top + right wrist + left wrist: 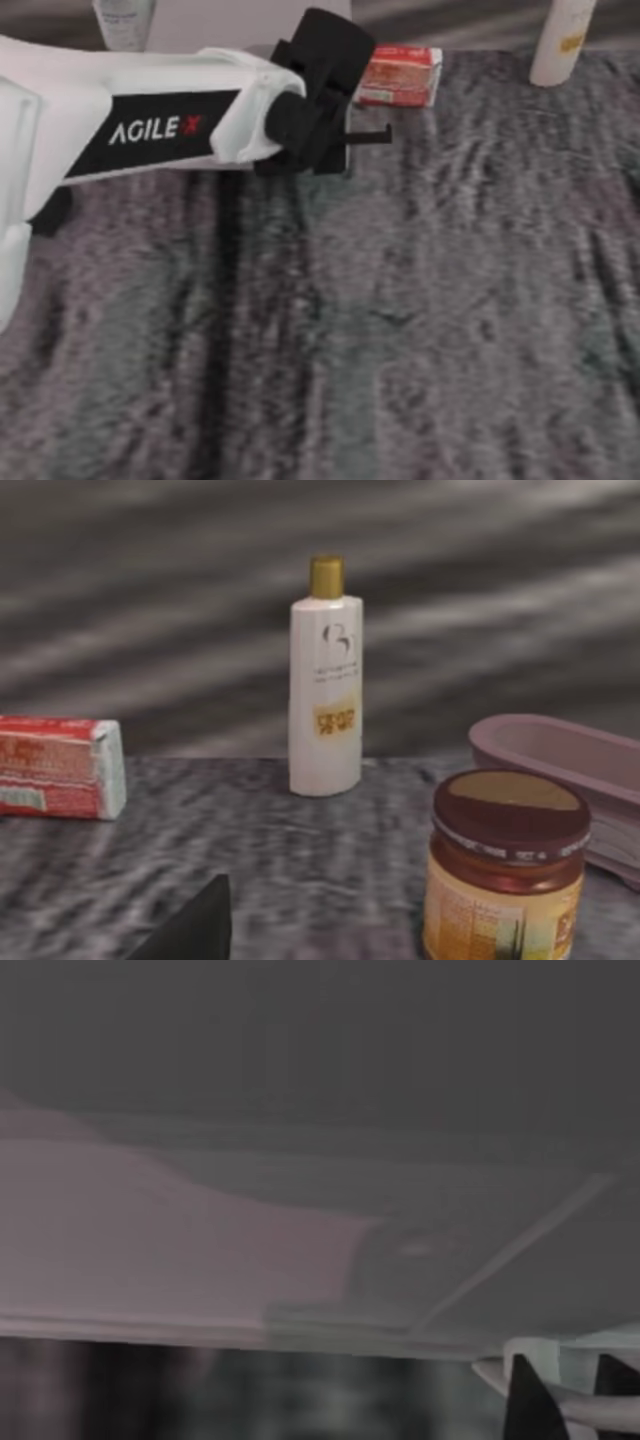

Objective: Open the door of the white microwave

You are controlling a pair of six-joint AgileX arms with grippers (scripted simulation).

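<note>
The white microwave (230,25) stands at the table's back edge, left of centre, and my left arm covers most of it. My left gripper (372,128) is at its front right corner. In the left wrist view the door (300,1110) fills the picture from very close, a greyish pane with a pale frame. The two dark fingertips of my left gripper (575,1400) stand close together on either side of a white piece at the door's edge (540,1355), shut on it. Only a dark corner of my right gripper (200,930) shows, low over the table and out of the top view.
A red-and-white carton (400,75) lies just right of my left gripper. A white bottle (560,40) with a gold cap stands at the back right. A brown-lidded jar (505,880) and a pinkish tub (570,770) sit near my right gripper. A pale container (125,20) stands at the back left.
</note>
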